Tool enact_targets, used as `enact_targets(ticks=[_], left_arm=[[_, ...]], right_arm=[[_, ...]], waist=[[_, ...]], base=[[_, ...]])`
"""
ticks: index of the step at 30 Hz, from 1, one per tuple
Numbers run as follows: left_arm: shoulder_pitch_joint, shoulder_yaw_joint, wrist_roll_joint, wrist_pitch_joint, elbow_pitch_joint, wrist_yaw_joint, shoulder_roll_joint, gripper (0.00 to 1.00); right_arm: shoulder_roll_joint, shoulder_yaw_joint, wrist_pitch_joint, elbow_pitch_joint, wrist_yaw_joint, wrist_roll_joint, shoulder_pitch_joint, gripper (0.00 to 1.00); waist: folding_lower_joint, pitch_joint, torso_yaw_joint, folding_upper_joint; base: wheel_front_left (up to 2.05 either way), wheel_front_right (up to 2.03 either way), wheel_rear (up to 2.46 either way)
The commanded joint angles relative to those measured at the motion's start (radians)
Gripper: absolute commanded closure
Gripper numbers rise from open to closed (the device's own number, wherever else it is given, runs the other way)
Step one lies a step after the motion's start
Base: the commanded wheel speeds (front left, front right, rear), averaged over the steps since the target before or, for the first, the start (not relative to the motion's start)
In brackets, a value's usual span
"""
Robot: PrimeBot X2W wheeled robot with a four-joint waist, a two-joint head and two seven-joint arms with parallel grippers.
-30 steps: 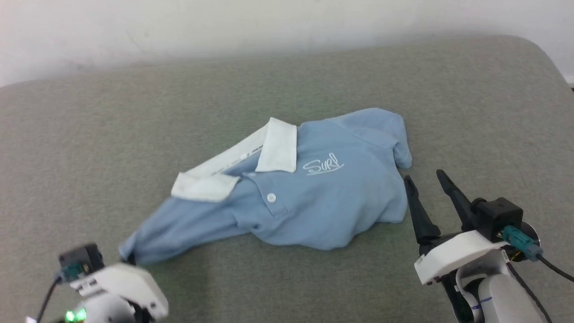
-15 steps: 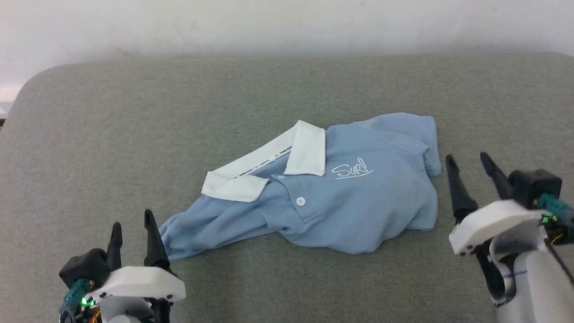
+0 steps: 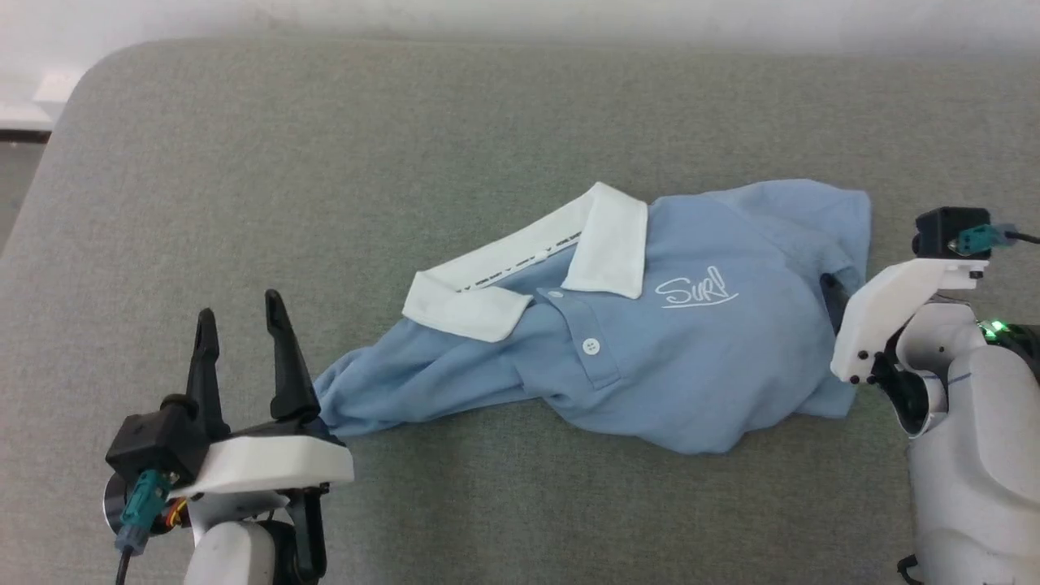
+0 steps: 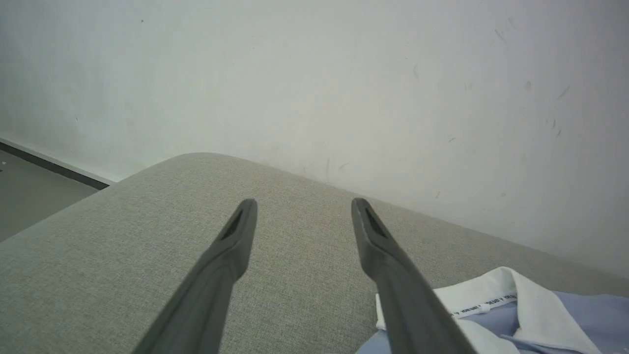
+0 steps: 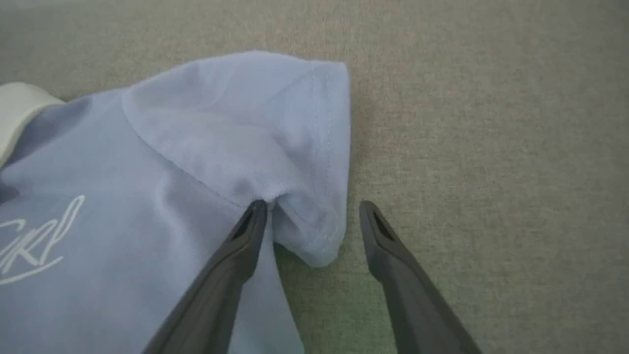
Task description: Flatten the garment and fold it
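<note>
Currently flattening: shirt (image 3: 650, 341) lies crumpled mid-cushion (image 3: 325, 162). Right end effector (image 5: 312, 206) is spread, straddling the sleeve at the shirt's 3 o'clock. Left end effector (image 3: 238, 305) is spread and empty at 8 o'clock, beside the bunched end. Next, probably: pinch both ends, pull apart.

White script logo (image 3: 696, 293) — "Surf" — on garment (image 3: 666, 366) chest, collar print (image 3: 520, 262) illegible
</note>
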Motion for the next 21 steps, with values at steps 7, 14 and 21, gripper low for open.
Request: enact_targets(ticks=[7, 14, 21], left_arm=[[-0.004, 0.027, 0.026, -0.005, 0.014, -0.028, -0.014, 0.00], [0.008, 0.038, 0.018, -0.005, 0.030, -0.033, -0.015, 0.00], [0.028, 0.033, 0.015, -0.005, 0.043, -0.038, -0.015, 0.00]], right_arm=[[0.000, 0.016, 0.184, 0.081, -0.002, 0.001, -0.036, 0.56], [0.000, 0.027, 0.045, -0.045, -0.002, 0.024, -0.011, 1.00], [0.000, -0.078, -0.163, -0.227, -0.002, -0.034, 0.087, 1.00]], waist=[[-0.0001, 0.026, 0.017, -0.0001], [-0.0001, -0.016, -0.028, -0.0001], [-0.0001, -0.064, -0.089, -0.0001]], base=[[0.00, 0.00, 0.00], [0.00, 0.00, 0.00], [0.00, 0.00, 0.00]])
